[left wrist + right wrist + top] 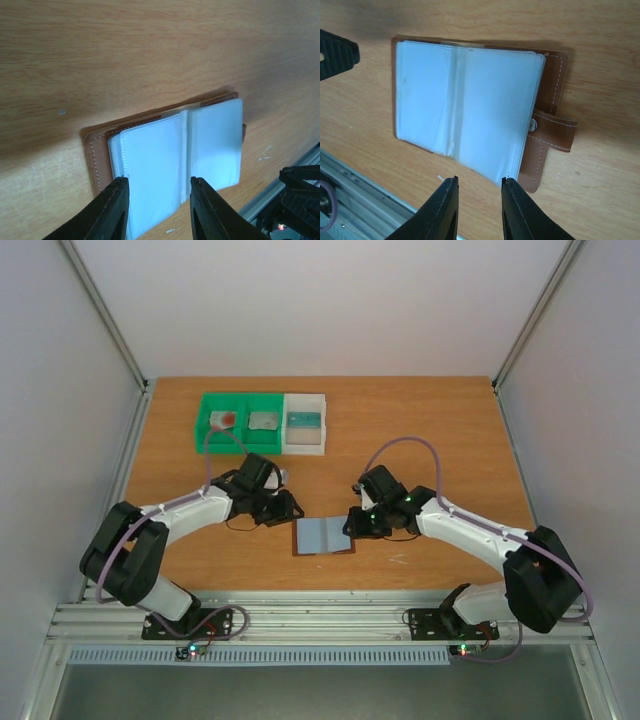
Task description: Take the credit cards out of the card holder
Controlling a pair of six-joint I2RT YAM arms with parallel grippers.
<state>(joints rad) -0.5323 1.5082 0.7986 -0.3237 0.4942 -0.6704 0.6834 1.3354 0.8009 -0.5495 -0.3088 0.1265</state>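
Observation:
The card holder (322, 536) lies open and flat on the table between the two arms, brown leather outside with pale blue-white sleeves facing up. My left gripper (285, 510) is at its left edge. In the left wrist view its open jaws (159, 180) straddle the near end of one sleeve page (150, 150). My right gripper (352, 522) is at the holder's right edge. Its jaws (479, 178) are a little apart just off the corner of the sleeve stack (470, 100), with nothing between them. The snap strap (552, 132) sticks out sideways. No credit cards show in the sleeves.
A green two-compartment bin (240, 400) and a white bin (305, 445) stand at the back of the table, each compartment holding a small flat card-like piece, one with red on it. The metal rail (320, 620) runs along the near edge.

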